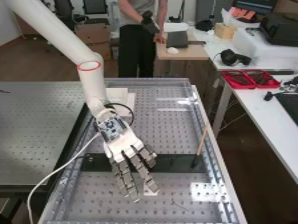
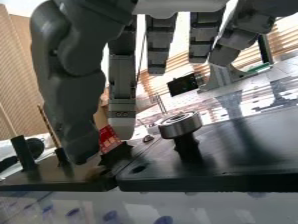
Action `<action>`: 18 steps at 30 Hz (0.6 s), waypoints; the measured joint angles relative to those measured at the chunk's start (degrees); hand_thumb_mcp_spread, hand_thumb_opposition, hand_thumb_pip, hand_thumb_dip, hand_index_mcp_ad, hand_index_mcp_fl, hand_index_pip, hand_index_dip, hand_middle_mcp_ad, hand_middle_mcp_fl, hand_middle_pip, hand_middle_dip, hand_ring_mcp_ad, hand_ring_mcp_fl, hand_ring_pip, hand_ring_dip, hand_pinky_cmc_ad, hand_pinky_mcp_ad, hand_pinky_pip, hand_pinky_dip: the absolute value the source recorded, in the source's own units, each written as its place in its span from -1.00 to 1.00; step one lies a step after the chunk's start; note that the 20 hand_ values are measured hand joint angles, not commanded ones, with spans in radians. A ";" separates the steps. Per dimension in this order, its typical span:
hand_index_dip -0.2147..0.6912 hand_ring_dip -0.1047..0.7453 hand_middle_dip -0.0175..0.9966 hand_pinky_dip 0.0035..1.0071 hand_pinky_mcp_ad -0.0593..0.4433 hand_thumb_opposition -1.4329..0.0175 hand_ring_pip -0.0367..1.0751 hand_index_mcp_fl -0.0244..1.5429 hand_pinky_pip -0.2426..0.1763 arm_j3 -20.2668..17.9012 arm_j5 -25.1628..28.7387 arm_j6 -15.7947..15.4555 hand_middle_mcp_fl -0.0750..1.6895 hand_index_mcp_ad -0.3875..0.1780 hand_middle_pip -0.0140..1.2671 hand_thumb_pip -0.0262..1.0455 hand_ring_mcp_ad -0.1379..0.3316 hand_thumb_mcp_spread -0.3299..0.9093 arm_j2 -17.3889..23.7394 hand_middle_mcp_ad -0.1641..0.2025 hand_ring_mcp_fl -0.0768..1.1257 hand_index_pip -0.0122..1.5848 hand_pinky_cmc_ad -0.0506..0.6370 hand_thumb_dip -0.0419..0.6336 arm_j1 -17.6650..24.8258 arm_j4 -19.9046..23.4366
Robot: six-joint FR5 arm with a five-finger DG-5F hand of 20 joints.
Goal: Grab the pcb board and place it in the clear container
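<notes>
In the high view the hand [image 1: 132,159] is over the middle of the perforated bench, its straight, slightly spread fingers reaching past a long black base [image 1: 174,163]. From the wrist, a red board is between the tips of the thumb and the nearest finger. This small red board [image 2: 107,140] with pale markings, apparently the pcb board, stands tilted at the black base [image 2: 199,162], just beyond the tip of one finger and partly covered by it. I cannot tell whether they touch.
A round metal part [image 2: 179,125] sits on a short black post beside the red board. A thin wooden-handled stick [image 1: 201,142] rises at the right end of the base. White blocks [image 1: 120,100] stand behind the hand. Red trays [image 1: 249,79] lie on the side table.
</notes>
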 joint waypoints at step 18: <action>-0.06 -0.66 -0.67 -0.62 -0.22 -0.21 -0.77 -0.26 -0.06 -0.77 -0.50 -1.35 -0.76 -0.12 -0.77 -0.30 0.35 0.52 0.92 -0.02 -0.80 0.63 0.06 -0.22 -0.17 1.92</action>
